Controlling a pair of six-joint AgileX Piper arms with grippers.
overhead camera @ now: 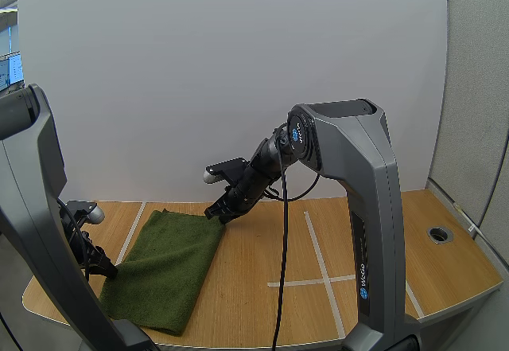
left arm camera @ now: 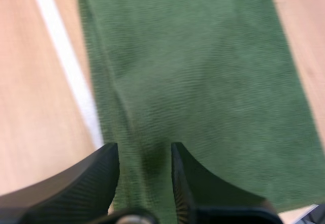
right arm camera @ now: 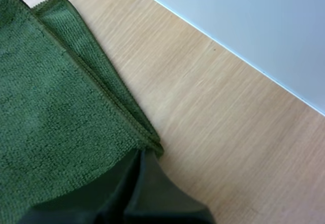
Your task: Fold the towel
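My right gripper pinches towel corner | my left gripper open astride left edge | risk: shallow pinch slips, layers separate.

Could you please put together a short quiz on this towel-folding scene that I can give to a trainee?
1. True or false: the green towel lies as one single flat layer.
2. Which part of the towel is the right gripper at? A) its far right corner B) its near left edge C) its middle
3. Fill in: the left gripper holds its fingers ____ over the towel's edge, near the white tape line.
Key: 1 false, the right wrist view shows two stacked edges at the corner; 2 A; 3 apart.
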